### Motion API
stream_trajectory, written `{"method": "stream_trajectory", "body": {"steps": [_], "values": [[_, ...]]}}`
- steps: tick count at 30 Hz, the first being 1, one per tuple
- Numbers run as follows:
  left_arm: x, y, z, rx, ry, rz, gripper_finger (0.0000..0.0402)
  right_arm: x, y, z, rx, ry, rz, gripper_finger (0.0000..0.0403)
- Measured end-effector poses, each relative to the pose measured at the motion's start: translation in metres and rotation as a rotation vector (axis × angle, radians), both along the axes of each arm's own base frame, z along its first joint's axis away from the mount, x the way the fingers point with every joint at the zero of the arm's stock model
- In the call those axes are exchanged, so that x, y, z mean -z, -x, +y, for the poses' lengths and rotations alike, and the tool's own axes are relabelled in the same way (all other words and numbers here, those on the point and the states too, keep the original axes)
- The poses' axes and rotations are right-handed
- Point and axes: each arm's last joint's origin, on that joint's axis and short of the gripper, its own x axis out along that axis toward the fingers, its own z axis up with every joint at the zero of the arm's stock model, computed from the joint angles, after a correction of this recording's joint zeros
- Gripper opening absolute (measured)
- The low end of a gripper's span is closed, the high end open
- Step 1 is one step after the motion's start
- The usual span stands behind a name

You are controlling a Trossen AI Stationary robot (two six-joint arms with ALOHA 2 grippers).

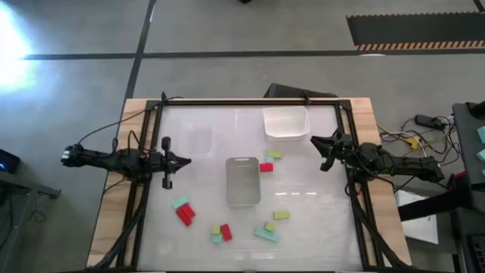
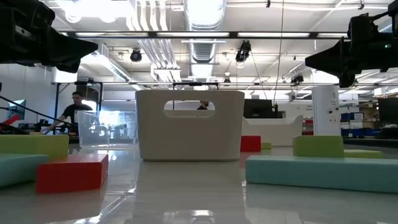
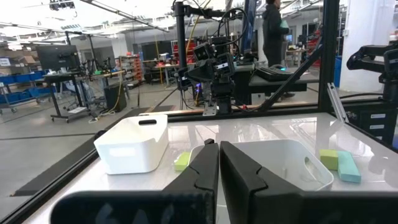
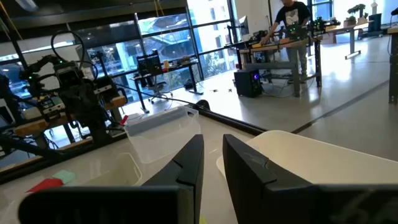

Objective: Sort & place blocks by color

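Small flat blocks in red, teal and yellow-green lie scattered on the white table. A red one [image 1: 266, 167] and a yellow-green one [image 1: 273, 155] lie right of the middle grey bin [image 1: 242, 180]. A teal one [image 1: 180, 202] and a red one [image 1: 185, 214] lie near left. Several more [image 1: 226, 232] [image 1: 266, 234] [image 1: 282, 215] lie toward the near edge. My left gripper [image 1: 189, 160] [image 3: 219, 144] hangs level at the left edge, shut and holding nothing. My right gripper [image 1: 317, 144] [image 4: 212, 138] hangs level at the right edge, fingers nearly together with only a slit between them, holding nothing.
A white bin [image 1: 286, 121] stands at the far right of the table. A clear tray [image 1: 198, 136] stands at the far left. A black frame [image 1: 250, 101] runs round the table. In the room beyond, people stand at benches [image 4: 292, 25].
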Motion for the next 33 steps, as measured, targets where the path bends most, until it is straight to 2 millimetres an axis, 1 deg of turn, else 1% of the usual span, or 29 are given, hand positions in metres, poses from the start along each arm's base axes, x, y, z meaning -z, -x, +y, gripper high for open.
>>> {"method": "stream_trajectory", "body": {"steps": [24, 29, 33], "values": [[-0.0001, 0.0, 0.0, 0.0, 0.0, 0.0, 0.0, 0.0, 0.0, 0.0, 0.0, 0.0, 0.0, 0.0052], [-0.0001, 0.0, 0.0002, -0.013, -0.126, 0.012, 0.0, 0.0, 0.0, 0.0, 0.0, 0.0, 0.0, 0.0052], [-0.0002, 0.0, 0.0002, -0.013, -0.129, 0.01, 0.0, 0.0, 0.0, 0.0, 0.0, 0.0, 0.0, 0.0052]]}}
